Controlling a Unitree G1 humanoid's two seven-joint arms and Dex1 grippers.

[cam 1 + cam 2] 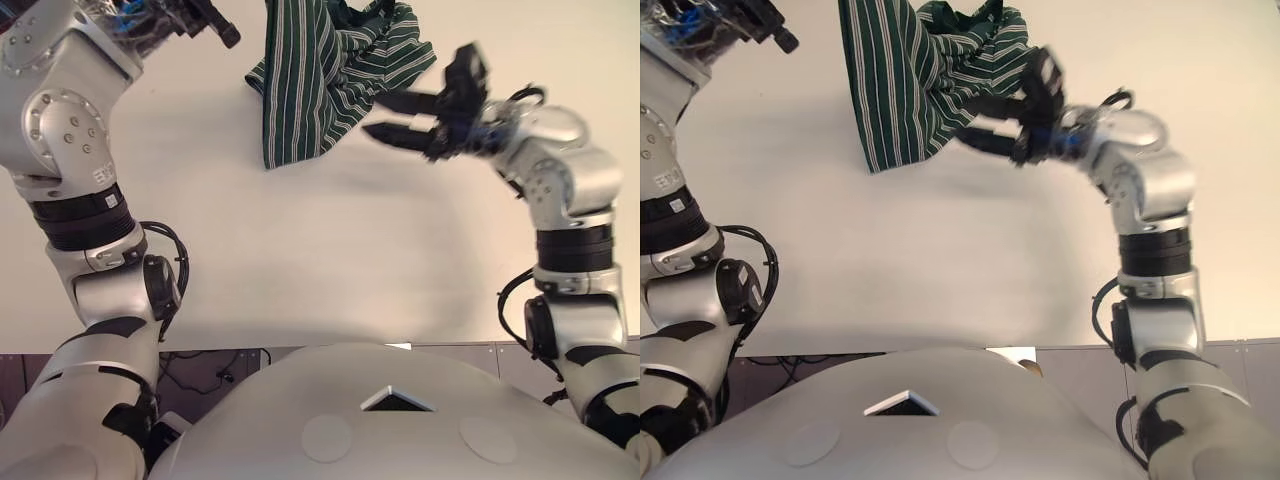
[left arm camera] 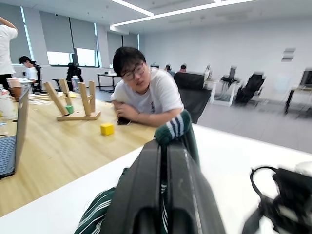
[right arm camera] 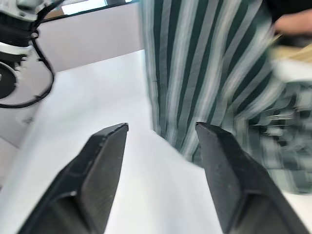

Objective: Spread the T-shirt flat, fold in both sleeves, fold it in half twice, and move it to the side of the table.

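T-shirt (image 1: 310,90) fabric is clamped between the closed fingers of your left gripper (image 2: 169,142), held high at 11 o'clock. Your right gripper (image 1: 378,115) sits at 2 o'clock with its fingers apart, just beside the bunched cloth. The garment is at the 12 o'clock end of the table (image 1: 300,260), partly lifted. Expect light, limp cloth that drapes; take hold at a free edge or corner. The hanging panel's long axis runs from 12 toward 7 o'clock.

No words, numbers or signs can be read anywhere. A small dark marking (image 1: 97,178) on the left arm (image 1: 60,120) is too small to make out. The T-shirt (image 1: 320,70) carries only stripes.
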